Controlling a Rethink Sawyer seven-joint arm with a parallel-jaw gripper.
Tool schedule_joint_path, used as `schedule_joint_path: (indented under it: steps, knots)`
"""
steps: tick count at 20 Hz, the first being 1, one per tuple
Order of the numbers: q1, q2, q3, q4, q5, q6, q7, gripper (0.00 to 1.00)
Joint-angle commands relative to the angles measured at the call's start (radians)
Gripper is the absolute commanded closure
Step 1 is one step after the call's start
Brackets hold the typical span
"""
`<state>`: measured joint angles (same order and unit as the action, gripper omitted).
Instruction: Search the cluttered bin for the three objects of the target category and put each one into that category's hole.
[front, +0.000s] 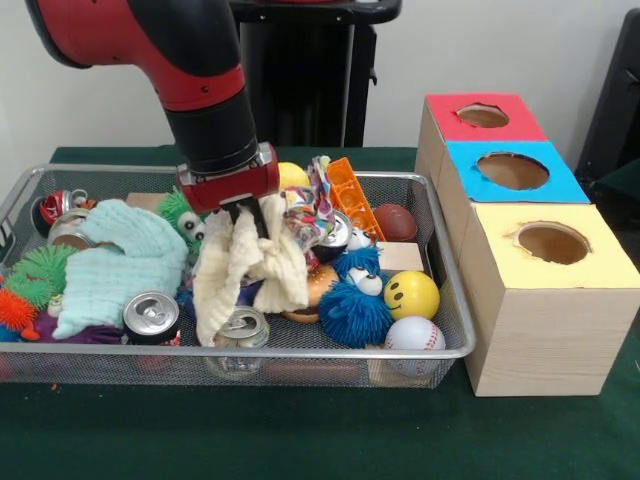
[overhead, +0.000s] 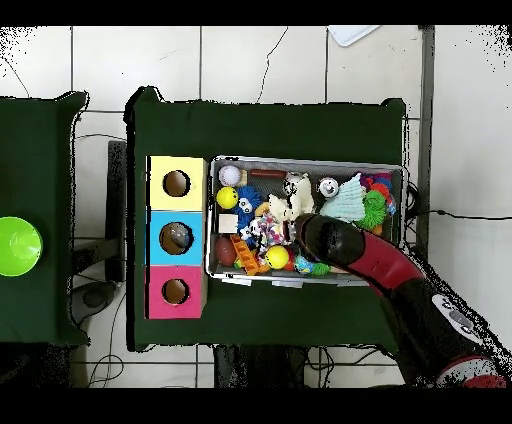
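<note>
The wire mesh bin (front: 300, 352) is full of toys, cloths and cans; it also shows in the overhead view (overhead: 300, 161). My gripper (front: 243, 207) hangs over the bin's middle, shut on a cream cloth (front: 245, 268) that droops from it down onto the clutter. In the overhead view the arm's end (overhead: 318, 232) covers the gripper, and the cream cloth (overhead: 283, 207) lies beside it. No clear plastic bottle shows in either view; any are hidden under the clutter. The box beside the bin has a red hole (front: 483, 115), a blue hole (front: 512, 170) and a yellow hole (front: 552, 243).
In the bin lie a pale green cloth (front: 125, 265), silver cans (front: 151, 315) (front: 243, 328), a blue fuzzy toy (front: 355, 312), a yellow smiley ball (front: 411, 295), a baseball (front: 415, 335) and an orange piece (front: 350, 195). A green bowl (overhead: 15, 246) sits on the far table.
</note>
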<state>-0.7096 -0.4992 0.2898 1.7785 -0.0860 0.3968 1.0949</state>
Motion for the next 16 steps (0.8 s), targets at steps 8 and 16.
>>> schedule_joint_path:
  steps: [8, 16]
  knots:
    - [0.046, 0.035, 0.078, 0.276, 0.058, 0.171, 0.152, 1.0]
    - [0.043, 0.046, 0.08, 0.293, 0.079, 0.123, 0.157, 1.0]
